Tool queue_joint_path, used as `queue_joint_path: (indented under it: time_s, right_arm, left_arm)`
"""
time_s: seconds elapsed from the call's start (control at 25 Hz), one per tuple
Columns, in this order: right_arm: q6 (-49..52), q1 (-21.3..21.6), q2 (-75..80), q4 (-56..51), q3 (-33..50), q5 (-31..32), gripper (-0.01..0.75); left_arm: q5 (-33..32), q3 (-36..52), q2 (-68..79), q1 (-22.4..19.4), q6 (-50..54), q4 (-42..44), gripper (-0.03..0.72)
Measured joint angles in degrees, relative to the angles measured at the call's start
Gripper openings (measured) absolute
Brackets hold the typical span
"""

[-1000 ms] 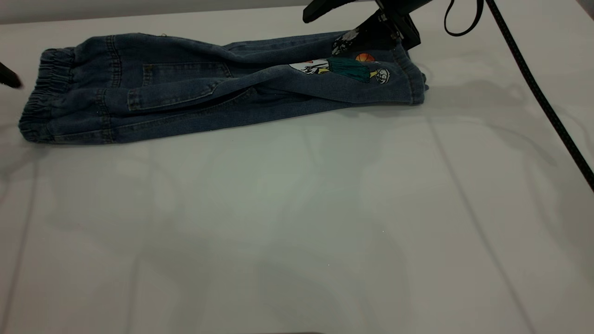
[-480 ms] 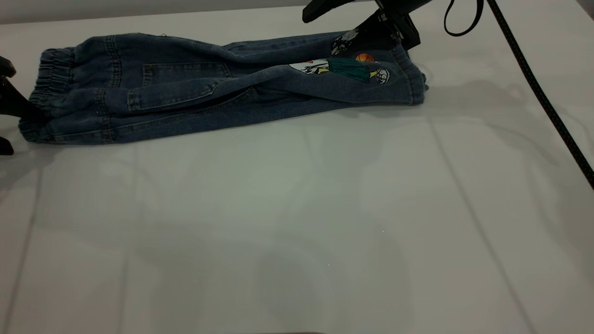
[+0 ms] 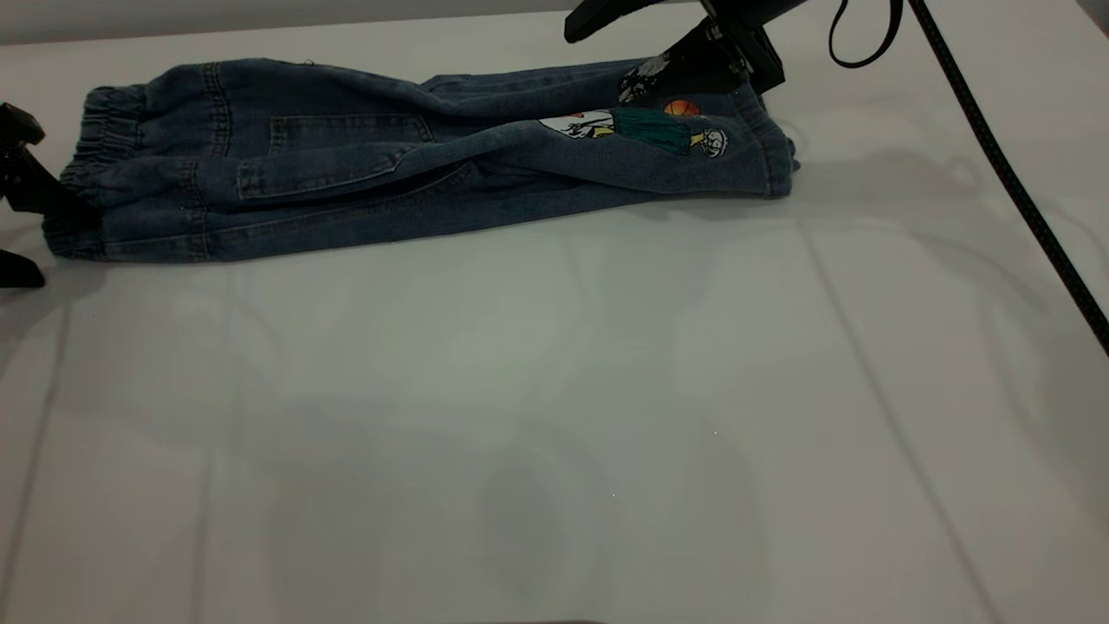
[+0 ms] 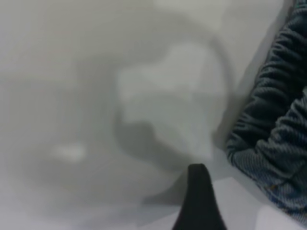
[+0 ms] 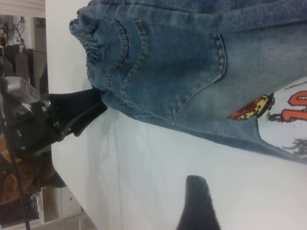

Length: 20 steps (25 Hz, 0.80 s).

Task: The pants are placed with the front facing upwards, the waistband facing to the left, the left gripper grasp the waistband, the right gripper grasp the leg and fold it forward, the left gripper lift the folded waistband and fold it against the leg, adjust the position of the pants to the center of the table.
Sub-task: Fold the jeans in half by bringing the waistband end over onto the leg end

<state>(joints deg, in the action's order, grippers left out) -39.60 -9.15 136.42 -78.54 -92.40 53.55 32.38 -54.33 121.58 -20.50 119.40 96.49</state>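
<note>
Status: early to middle stage. The pants [image 3: 416, 160] lie in a long band across the upper part of the exterior frame, on the table [image 3: 554, 416], well off its centre. They already appear folded lengthwise, one leg over the other; the leg [image 3: 658, 139] with the printed figure lies on top at upper right of the frame. The forward fold is judged complete.

Left end effector [image 3: 22, 230]: at the far left edge of the exterior frame, level with the waistband [image 3: 95, 165]. Its two fingers stand apart, one fingertip [image 3: 52, 195] touching or just beside the gathered band, the other low on the table, clear of the cloth. The left wrist view shows one finger [image 4: 199, 201] on bare table with the ruched band [image 4: 271, 120] close beside it, not between the fingers. No grasp is established. The right wrist view agrees: the left end effector [image 5: 79, 115] meets the waistband edge without enclosing it.

Right end effector [image 3: 693, 65]: at the top of the exterior frame, over the far leg end near the print, fingers spread, one tip down at the cloth, the other raised clear. It holds nothing.

Outstanding items, in my judgement:
- clamp the waistband;
- lift it and fold it over onto the leg end;
- shift the folded pants to the centre of the table.
</note>
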Motion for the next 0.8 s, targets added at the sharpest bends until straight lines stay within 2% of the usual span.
queue_joint_path:
  time_s: [0.24, 0.36, 0.56, 0.6, 0.8]
  right_arm:
    - [0.0, 0.0, 0.0, 0.0, 0.0, 0.0, 0.431]
    - [0.0, 0.0, 0.0, 0.0, 0.0, 0.0, 0.431]
    - [0.0, 0.0, 0.0, 0.0, 0.0, 0.0, 0.431]
    - [0.0, 0.0, 0.0, 0.0, 0.0, 0.0, 0.431]
    - [0.0, 0.0, 0.0, -0.2, 0.0, 0.6, 0.431]
  left_arm:
    - [0.5, -0.4, 0.6, 0.2, 0.9, -0.8, 0.47]
    - [1.1, -0.4, 1.5, 0.2, 1.2, -2.3, 0.375]
    - [2.2, -0.5, 2.6, 0.2, 1.0, -5.3, 0.112]
    - [2.2, -0.5, 2.6, 0.2, 0.4, -5.5, 0.078]
    - [2.1, -0.4, 1.1, 0.2, -1.6, -5.5, 0.062]
